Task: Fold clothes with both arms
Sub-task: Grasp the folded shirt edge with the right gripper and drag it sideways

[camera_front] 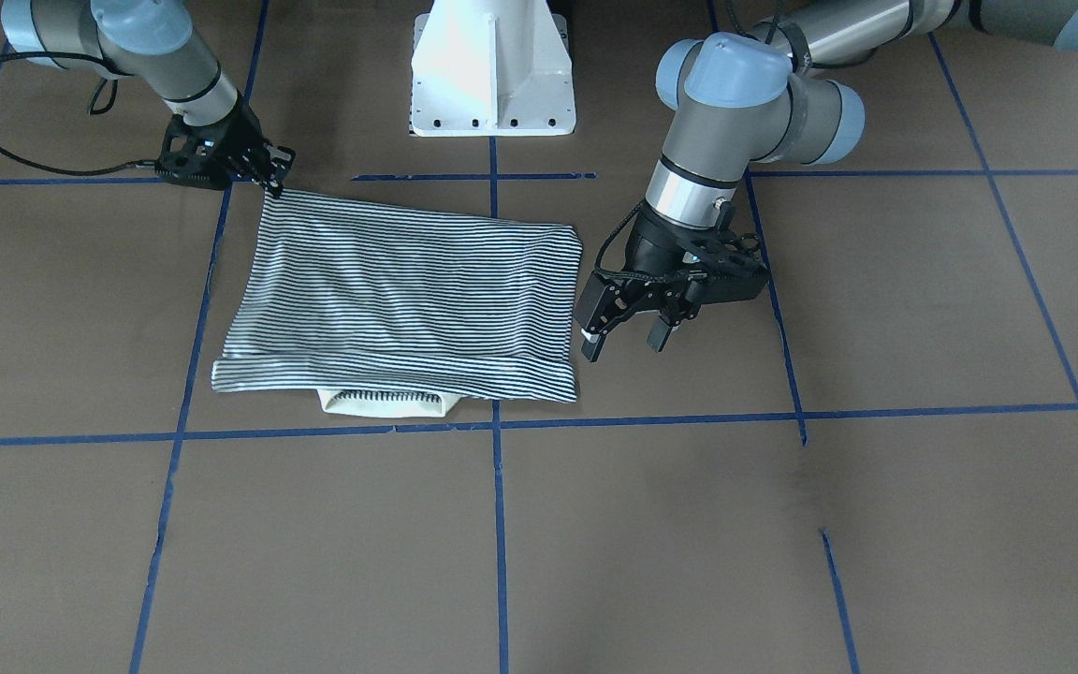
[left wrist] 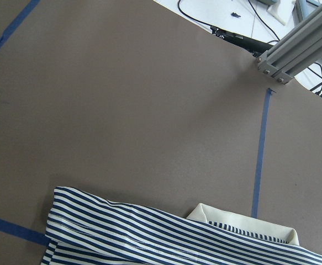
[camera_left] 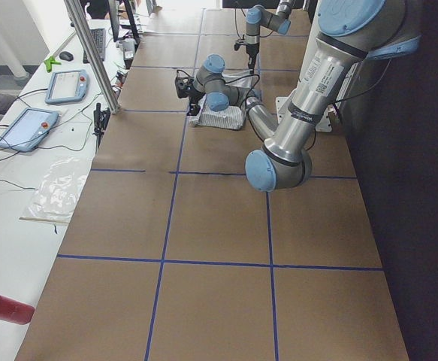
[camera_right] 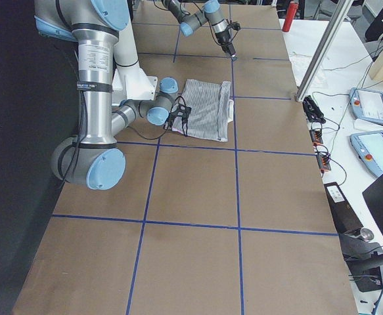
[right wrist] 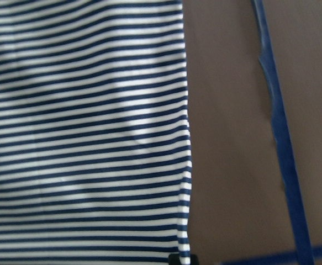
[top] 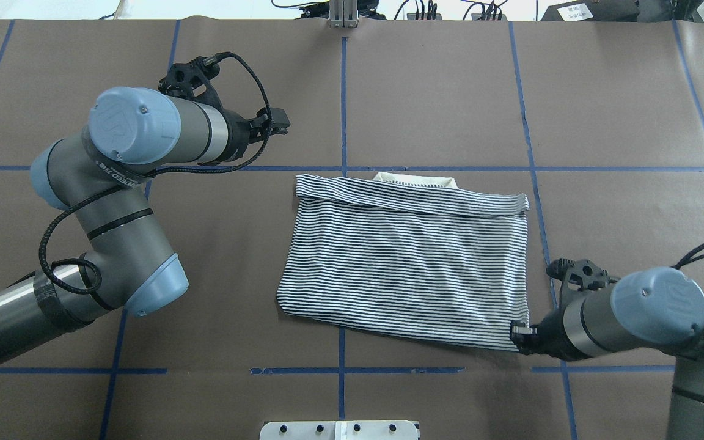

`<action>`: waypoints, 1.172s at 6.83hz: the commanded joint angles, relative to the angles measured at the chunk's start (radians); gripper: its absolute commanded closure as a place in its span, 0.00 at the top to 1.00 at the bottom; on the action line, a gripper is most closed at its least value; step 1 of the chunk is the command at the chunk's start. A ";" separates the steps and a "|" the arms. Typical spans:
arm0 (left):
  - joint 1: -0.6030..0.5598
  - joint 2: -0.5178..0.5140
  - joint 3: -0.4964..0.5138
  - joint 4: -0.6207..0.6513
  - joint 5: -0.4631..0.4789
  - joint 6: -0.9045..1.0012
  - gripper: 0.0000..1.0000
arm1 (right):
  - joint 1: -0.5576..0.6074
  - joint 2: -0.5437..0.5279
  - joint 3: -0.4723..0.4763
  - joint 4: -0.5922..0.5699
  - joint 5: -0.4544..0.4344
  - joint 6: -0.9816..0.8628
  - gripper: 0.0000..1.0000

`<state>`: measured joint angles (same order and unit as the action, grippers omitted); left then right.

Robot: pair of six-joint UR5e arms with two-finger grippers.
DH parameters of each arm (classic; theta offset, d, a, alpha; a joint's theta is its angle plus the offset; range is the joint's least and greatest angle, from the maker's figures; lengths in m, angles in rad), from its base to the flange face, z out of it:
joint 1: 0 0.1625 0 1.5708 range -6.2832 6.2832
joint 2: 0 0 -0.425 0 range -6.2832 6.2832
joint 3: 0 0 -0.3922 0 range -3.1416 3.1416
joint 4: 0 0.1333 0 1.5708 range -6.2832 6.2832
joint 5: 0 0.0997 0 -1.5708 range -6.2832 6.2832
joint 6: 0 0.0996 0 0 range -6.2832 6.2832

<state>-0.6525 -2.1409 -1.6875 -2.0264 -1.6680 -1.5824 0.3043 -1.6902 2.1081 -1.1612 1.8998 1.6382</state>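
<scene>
Nearest to the robot, the right gripper [top: 518,335] is low over the desk [top: 602,91], at the near right corner of the polo shirt [top: 407,256]. Its fingers are clenched together on this corner of the fabric. In the right wrist view two dark fingertips show, one on each side of the striped edge.

The shirt lies flat on the brown desk, in the middle, folded to a rough rectangle. A blue tape line [top: 343,91] passes under it. The far edge of the shirt is turned over into a narrow striped band. The cream collar [top: 413,179] comes out from under this band, on the side away from the robot.

Farther, near the far left corner of the shirt, the left gripper [camera_front: 625,342] hangs above the desk. It is apart from the cloth. Its two fingers are spread and they hold nothing.
</scene>
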 commanded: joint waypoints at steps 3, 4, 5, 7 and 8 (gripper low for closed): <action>0.091 0.007 -0.037 0.044 -0.001 -0.049 1.00 | -0.237 -0.071 0.108 0.002 -0.160 0.183 1.00; 0.150 0.010 -0.101 0.161 -0.006 -0.127 1.00 | -0.193 -0.059 0.119 0.005 -0.165 0.180 1.00; 0.215 0.012 -0.156 0.307 -0.004 -0.216 0.99 | -0.129 -0.011 0.115 0.009 -0.156 0.169 1.00; 0.356 0.044 -0.172 0.388 0.008 -0.434 0.90 | -0.013 0.072 0.107 0.009 -0.146 0.164 1.00; 0.397 0.035 -0.149 0.390 0.022 -0.494 0.89 | 0.021 0.117 0.105 0.009 -0.148 0.148 1.00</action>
<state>-0.3111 -2.1056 -1.8501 -1.6500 -1.6577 -1.9933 0.2800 -1.6183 2.2156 -1.1522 1.7520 1.7987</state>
